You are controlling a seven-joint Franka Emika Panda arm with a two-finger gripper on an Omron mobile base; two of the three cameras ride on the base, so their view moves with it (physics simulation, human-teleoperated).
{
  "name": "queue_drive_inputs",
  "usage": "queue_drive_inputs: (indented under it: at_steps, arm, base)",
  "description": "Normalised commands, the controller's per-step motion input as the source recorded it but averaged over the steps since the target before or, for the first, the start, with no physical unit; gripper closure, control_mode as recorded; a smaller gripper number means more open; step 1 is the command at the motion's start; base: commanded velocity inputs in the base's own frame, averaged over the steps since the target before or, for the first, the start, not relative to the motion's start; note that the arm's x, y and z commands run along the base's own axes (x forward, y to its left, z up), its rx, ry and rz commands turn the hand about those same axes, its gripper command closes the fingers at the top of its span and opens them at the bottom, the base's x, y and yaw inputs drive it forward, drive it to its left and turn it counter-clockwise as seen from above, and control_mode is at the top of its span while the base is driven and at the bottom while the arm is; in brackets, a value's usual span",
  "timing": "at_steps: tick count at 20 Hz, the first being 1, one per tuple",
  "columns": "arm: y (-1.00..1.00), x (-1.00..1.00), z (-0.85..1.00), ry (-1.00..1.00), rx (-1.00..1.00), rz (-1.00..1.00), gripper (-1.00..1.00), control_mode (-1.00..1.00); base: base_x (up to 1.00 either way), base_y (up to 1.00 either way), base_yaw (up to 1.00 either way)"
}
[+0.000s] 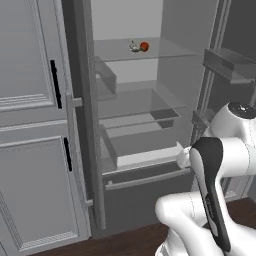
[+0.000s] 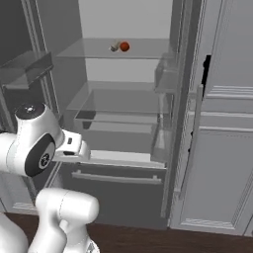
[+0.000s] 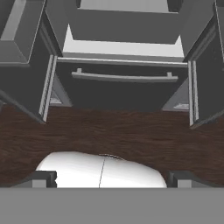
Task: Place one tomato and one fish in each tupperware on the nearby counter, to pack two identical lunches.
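A red tomato [image 1: 144, 46] [image 2: 124, 46] lies on the top glass shelf of the open fridge. A small pale grey fish [image 1: 134, 46] [image 2: 114, 47] sits right beside it. My gripper [image 3: 113, 179] hangs low in front of the fridge, far below that shelf. It is open with nothing between its fingertips [image 3: 42, 178], and it looks down at the bottom drawer and the floor. The hand shows as a white block [image 2: 74, 146] at the end of the arm. The tupperware and the counter are out of view.
The fridge's doors stand open on both sides, with door bins [image 1: 227, 62] [image 2: 27, 66]. Glass shelves [image 1: 140, 102] sit above a drawer with a bar handle [image 3: 124, 78]. Grey panelled cabinets with black handles [image 1: 55, 82] [image 2: 206, 69] flank it. The floor [image 3: 118, 135] is dark wood.
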Motion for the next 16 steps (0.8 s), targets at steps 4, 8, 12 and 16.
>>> queue_drive_inputs:
  at_steps: [4,8,12,16]
  arm:
    - [0.0,0.0,0.0,0.0,0.0,0.0,-1.0,1.0]
    - [0.0,0.0,0.0,0.0,0.0,0.0,-1.0,1.0]
    - [0.0,0.0,0.0,0.0,0.0,0.0,-1.0,1.0]
    - [0.0,0.0,0.0,0.0,0.0,0.0,-1.0,1.0]
  base:
    - [0.59,-0.45,0.15]
    - [0.83,-0.03,0.02]
    - [0.87,0.0,0.0]
    - [0.24,0.0,0.0]
